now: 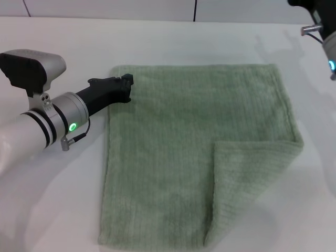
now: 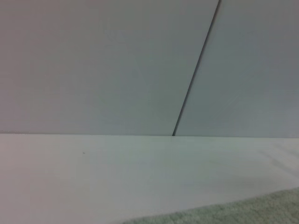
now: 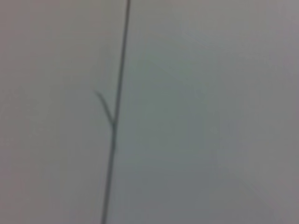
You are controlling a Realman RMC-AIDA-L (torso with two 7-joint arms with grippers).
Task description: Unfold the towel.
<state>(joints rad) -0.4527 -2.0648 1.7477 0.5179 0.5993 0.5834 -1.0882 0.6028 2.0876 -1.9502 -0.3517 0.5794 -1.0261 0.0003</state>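
The towel [image 1: 194,152] is lying mostly flat on the white surface [image 1: 52,210], reaching toward its near edge, with only its near right corner [image 1: 252,178] lying doubled back over the cloth. The left pincer [image 1: 125,87] is resting low at the towel's far left edge, touching it, probably to pin that side; whether its fingers are spread I cannot tell. The right pincer is not showing; that arm [image 1: 325,31] is sitting off by the far right corner, clear of the cloth.
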